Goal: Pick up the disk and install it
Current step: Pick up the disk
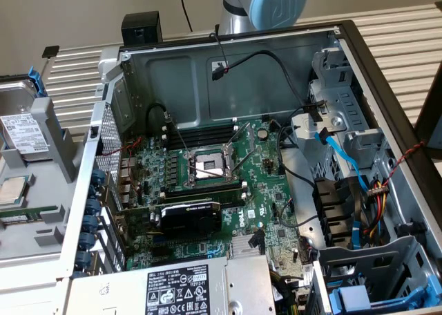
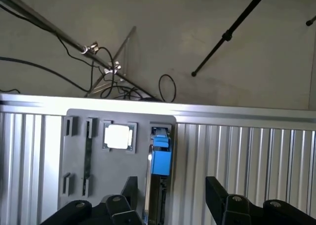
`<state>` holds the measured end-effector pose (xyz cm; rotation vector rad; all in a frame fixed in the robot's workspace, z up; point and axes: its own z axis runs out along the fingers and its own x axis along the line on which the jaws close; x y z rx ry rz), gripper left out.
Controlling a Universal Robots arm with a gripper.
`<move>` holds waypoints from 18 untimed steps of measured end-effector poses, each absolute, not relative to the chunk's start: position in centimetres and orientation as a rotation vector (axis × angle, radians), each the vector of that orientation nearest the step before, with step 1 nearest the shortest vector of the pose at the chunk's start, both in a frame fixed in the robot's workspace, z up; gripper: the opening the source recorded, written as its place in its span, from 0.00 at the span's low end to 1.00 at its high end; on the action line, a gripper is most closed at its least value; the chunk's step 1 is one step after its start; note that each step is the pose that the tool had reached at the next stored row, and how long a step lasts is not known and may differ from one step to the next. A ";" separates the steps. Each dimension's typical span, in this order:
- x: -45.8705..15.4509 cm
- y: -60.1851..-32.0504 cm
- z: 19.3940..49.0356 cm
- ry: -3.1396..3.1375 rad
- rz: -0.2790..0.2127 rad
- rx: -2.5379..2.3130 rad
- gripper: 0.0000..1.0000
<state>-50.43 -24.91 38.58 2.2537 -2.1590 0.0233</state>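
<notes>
The flat silver metal disk in its blue plastic carrier [image 2: 160, 158] stands on edge in the grey plastic holder tray [image 2: 118, 121], beside the open computer case [image 1: 186, 73]; the black gripper [image 2: 171, 190] hovers near it, jaws wide apart, holding nothing

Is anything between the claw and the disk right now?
Nothing visible does. In the wrist view the open claw hangs above the silver hard drive in its blue plastic carrier, which stands on edge in the grey slotted holder.
</notes>
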 end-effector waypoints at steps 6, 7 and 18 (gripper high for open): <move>-51.1 -24.8 38.1 -2.149 0.040 2.247 0.66; -51.1 -24.8 38.0 -2.148 0.041 2.248 0.66; -51.2 -26.1 36.6 -2.133 0.041 2.262 0.66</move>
